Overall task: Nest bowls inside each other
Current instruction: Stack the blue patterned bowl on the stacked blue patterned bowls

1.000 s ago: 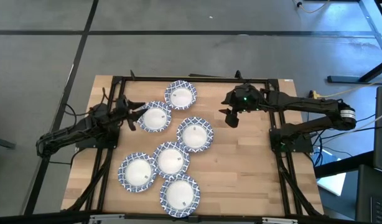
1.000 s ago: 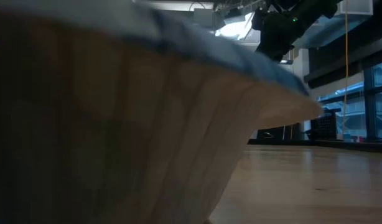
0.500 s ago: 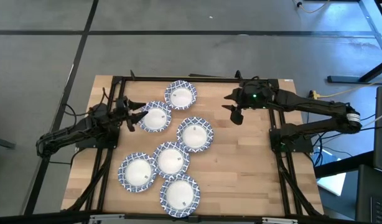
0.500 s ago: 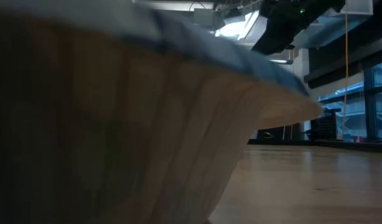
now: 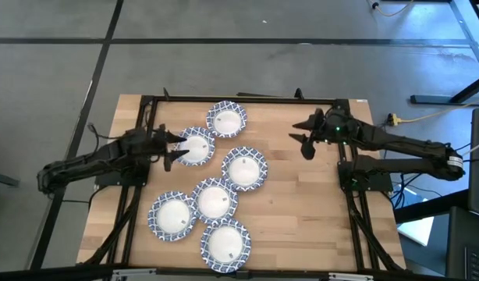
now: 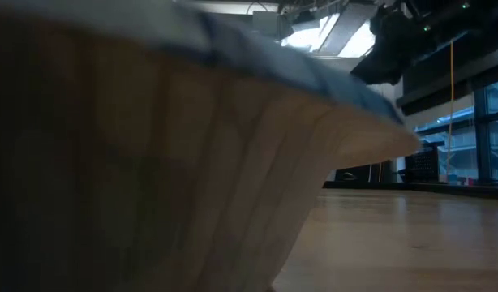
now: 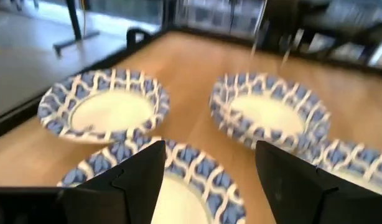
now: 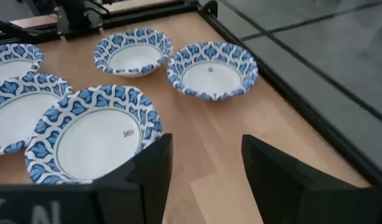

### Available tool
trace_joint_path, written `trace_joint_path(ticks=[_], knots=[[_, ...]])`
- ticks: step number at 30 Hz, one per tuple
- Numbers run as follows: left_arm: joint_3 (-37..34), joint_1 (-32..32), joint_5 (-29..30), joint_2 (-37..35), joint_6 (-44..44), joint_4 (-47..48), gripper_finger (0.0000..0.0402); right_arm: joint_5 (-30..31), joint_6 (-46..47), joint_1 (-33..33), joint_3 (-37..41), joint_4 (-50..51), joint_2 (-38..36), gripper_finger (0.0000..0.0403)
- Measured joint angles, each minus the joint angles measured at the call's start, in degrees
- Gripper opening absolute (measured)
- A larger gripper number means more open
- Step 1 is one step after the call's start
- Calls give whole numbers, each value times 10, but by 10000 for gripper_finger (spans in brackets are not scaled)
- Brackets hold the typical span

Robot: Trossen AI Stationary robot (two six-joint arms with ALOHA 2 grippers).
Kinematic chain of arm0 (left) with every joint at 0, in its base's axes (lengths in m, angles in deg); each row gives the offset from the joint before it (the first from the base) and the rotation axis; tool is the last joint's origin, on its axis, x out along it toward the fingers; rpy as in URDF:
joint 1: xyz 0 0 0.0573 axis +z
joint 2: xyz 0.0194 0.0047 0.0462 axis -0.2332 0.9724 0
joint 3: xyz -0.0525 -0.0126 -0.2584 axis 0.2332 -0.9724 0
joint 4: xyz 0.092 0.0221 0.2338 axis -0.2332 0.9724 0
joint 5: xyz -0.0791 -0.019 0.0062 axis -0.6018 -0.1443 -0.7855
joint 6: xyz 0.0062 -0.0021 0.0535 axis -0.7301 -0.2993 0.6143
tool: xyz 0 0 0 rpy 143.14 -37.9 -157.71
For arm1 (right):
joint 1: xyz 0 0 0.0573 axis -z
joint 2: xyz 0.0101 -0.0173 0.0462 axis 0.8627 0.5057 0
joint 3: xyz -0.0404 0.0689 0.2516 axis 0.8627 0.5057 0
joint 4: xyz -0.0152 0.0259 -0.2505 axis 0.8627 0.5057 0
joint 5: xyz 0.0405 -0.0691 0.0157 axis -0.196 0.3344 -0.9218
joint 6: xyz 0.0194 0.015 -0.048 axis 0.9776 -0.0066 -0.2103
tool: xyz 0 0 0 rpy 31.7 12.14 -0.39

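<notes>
Six bowls show on the wooden table, all white inside with blue-patterned rims: bowl [image 5: 226,119] at the far side, bowl [image 5: 195,147], bowl [image 5: 244,169], bowl [image 5: 214,200], bowl [image 5: 173,216] and bowl [image 5: 225,243] nearest. My left gripper [image 5: 171,149] is open above the left rim of the second bowl [image 7: 178,180], whose rim shows between its fingers. My right gripper [image 5: 305,145] hangs open over bare wood at the far right, with nothing between its fingers [image 8: 206,168]. In the low view one bowl's wall [image 6: 152,162] fills the left and middle of the picture. My left gripper stands open over the bowl's left rim [image 7: 191,163], coming at it nearly level from the table's left. I cannot tell whether the fingers touch the rim. The bowl rests on the table.
Black frame rails [image 5: 247,98] run along the table's far edge and both sides. Bare wood [image 5: 310,211] lies to the right of the bowls. Cables and a stand [image 5: 450,97] lie on the floor beyond the right edge.
My right gripper has drawn back toward the table's right edge, away from the bowls, staying open. My left gripper has come down a little above the bowl's left rim and its fingers now stand wider apart. No bowl has moved.
</notes>
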Motion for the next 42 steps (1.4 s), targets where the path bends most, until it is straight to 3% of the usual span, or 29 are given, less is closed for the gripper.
trace_joint_path(ticks=[11, 22, 31, 42], knots=[[121, -57, 34, 201, 54, 87, 243, 0, 9, 0, 7, -27, 0, 193], [172, -136, 35, 377, 39, 115, 243, 0, 21, 0, 7, -28, 0, 193], [177, -160, 48, 457, 9, 120, 243, 0, 21, 0, 7, -27, 0, 193], [177, -160, 48, 465, 7, 119, 243, -4, 21, -1, 7, -27, 1, 193]])
